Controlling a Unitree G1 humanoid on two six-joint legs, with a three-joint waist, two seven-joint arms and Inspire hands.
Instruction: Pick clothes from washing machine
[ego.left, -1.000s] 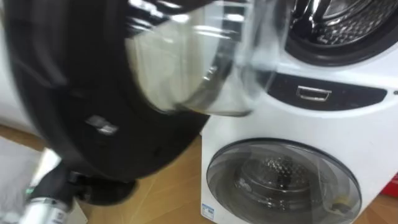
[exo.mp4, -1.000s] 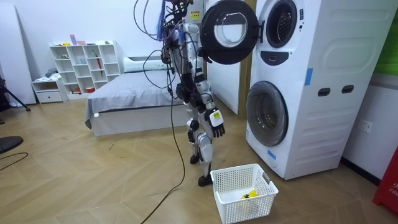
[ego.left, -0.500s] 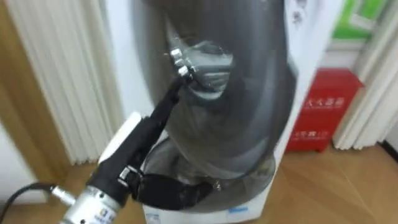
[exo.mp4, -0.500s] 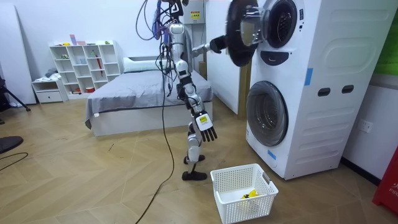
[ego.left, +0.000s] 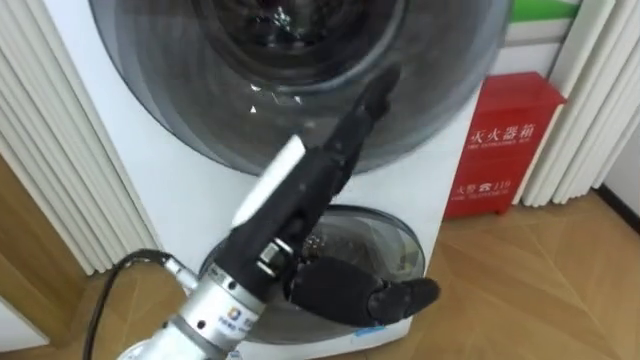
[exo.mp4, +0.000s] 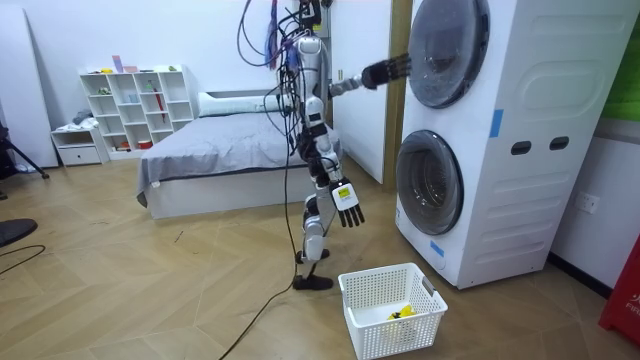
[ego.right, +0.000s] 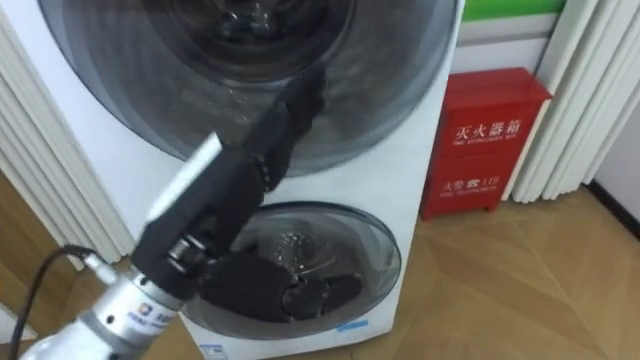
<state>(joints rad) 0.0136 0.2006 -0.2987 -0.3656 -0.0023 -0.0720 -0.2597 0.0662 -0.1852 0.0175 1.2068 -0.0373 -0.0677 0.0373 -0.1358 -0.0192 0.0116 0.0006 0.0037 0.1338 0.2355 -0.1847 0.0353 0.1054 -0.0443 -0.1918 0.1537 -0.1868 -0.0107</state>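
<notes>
The stacked white washing machine stands at the room view's right. Its upper round dark door is shut against the front. My left hand is raised from the lower left, open, with straight fingers held in front of that door, clear of its glass. My right hand hangs open by my side. The lower door is shut too. A white basket stands on the floor before the machine, with a small yellow thing in it. No clothes are visible through the dark glass.
A red box stands on the floor to the right of the machine, before pale curtains. In the room view a bed and a white shelf stand behind me. Wood floor lies around the basket.
The upper door has swung from wide open to shut, my left hand following it. I have turned toward the machine, so the eye view has swung across its front.
</notes>
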